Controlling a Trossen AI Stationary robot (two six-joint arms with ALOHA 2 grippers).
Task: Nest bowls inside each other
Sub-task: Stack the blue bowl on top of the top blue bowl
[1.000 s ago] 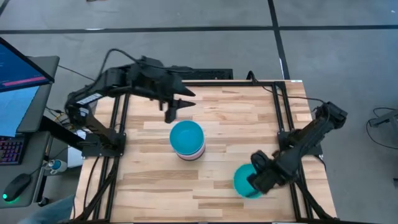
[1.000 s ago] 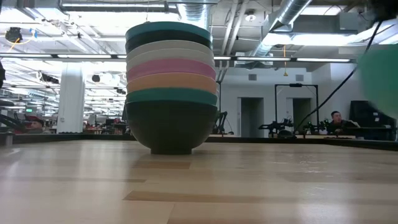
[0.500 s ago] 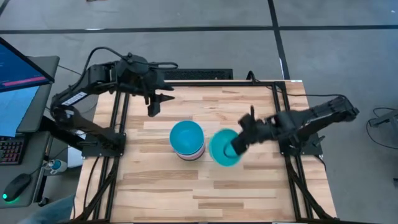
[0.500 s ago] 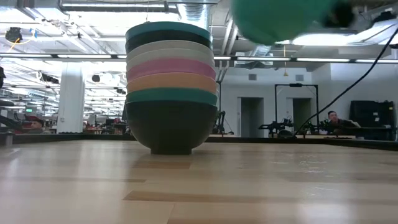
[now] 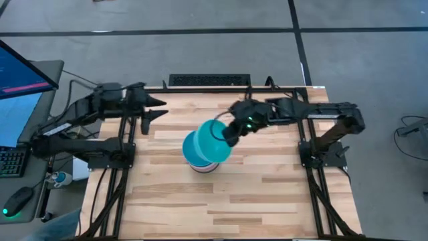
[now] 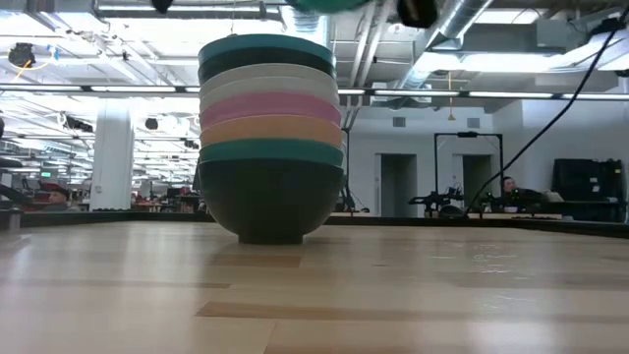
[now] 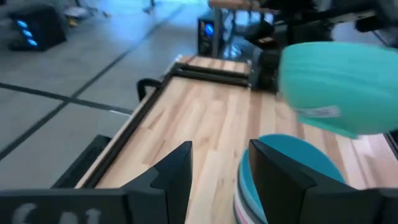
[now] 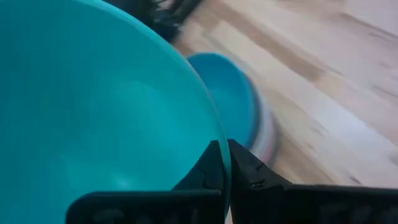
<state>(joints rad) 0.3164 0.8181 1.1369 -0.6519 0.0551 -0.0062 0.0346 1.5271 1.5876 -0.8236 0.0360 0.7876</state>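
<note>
- We are pinching the rim of the last turquoise bowl (image 5: 215, 140) in the closed right end effector (image 5: 229, 136), carrying it above the stack (image 5: 200, 152) mid-table (image 5: 267, 194) so it can drop inside.
- The bowl is tilting, its mouth probably facing partly sideways, not yet level.
- Our left end effector (image 5: 148, 111) is waiting open near the table's back left edge, leaving the stack clear.

In the low view the held bowl (image 6: 329, 4) is cut off by the top edge, only its underside showing, and the right gripper (image 6: 417, 10) beside it is a dark blur. In the right wrist view the stack (image 8: 239, 115) beyond the fingers is blurred and half hidden behind the held bowl.
</note>
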